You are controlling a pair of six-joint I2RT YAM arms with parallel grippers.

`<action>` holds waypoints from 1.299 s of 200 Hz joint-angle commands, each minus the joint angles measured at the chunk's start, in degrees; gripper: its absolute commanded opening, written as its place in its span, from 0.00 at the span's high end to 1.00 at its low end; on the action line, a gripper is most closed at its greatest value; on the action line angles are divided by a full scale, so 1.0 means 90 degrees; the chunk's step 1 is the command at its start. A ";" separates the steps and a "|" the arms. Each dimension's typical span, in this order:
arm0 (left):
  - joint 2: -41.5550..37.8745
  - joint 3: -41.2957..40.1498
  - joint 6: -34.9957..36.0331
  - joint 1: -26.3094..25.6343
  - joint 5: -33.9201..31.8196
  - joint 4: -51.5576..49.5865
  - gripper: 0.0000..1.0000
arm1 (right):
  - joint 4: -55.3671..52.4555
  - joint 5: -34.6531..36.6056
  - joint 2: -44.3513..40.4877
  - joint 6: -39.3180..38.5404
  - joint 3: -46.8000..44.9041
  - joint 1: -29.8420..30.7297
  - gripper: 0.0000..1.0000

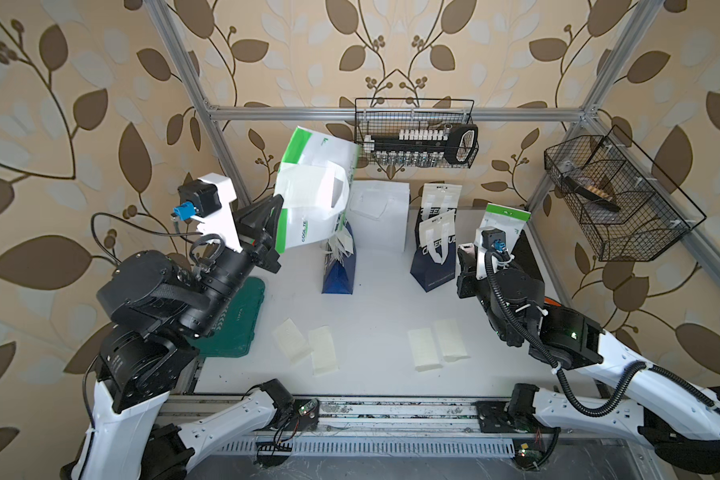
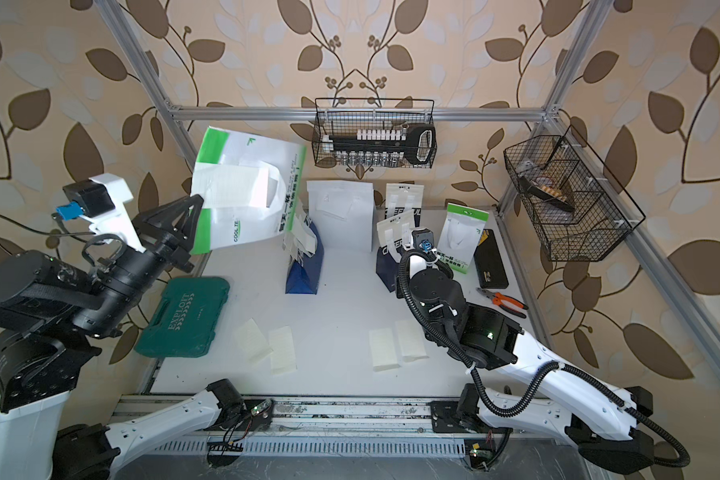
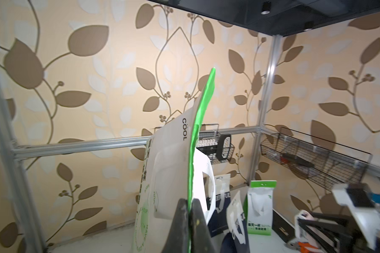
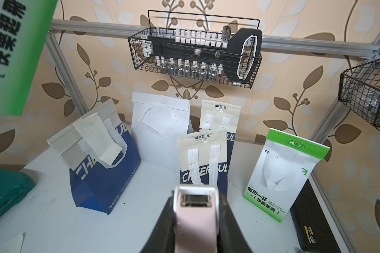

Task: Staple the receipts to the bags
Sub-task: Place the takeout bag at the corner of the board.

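Observation:
My left gripper (image 1: 277, 216) (image 3: 190, 203) is shut on the green edge of a white-and-green bag (image 1: 316, 183) (image 2: 246, 187), held tilted in the air at the back left. A pale receipt (image 2: 238, 183) lies against the bag's face by its handle. My right gripper (image 4: 194, 210) is shut on a pink stapler (image 4: 194, 216) (image 1: 466, 249), high over the table's right side and pointing at the standing bags. A blue bag (image 4: 103, 170) has a receipt (image 4: 97, 135) hanging at its top. Several loose receipts (image 1: 323, 349) (image 1: 422, 347) lie on the front of the table.
A plain white bag (image 1: 381, 216), two navy bags (image 1: 433, 253) and a second white-and-green bag (image 1: 508, 220) stand at the back. A teal tool case (image 2: 184, 318) lies left; a black box (image 2: 491, 257) and pliers (image 2: 501, 301) right. Wire baskets (image 1: 416, 133) (image 1: 616, 199) hang on the frame.

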 commanded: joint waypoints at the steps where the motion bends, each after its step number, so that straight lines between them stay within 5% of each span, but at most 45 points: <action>1: 0.0907 0.0535 0.1013 -0.0051 -0.1476 0.0226 1.00 | 0.0075 -0.0086 -0.0037 0.0076 -0.0114 -0.0008 1.00; 20: 0.1487 0.1035 0.1205 0.0288 -0.1666 0.0162 1.00 | 0.0123 -0.0146 -0.0099 0.0085 -0.0209 -0.0008 1.00; 46: 0.2381 0.2185 -0.0198 0.2290 -0.0257 -0.0984 1.00 | 0.0121 -0.0223 -0.0236 0.0089 -0.0358 -0.0011 1.00; 75: 0.2890 0.2079 -0.0437 0.2965 -0.0242 -0.0706 1.00 | 0.0096 -0.0248 -0.0460 0.0108 -0.0569 -0.0008 1.00; 122: 0.3895 0.1503 -0.1575 0.4516 0.1134 -0.0899 1.00 | 0.0097 -0.0353 -0.0754 0.0253 -0.1021 -0.0052 1.00; 260: 0.5884 0.1138 -0.1610 0.5466 0.1358 -0.0459 1.00 | -0.0051 -0.0481 -0.1080 0.0483 -0.1623 -0.0147 1.00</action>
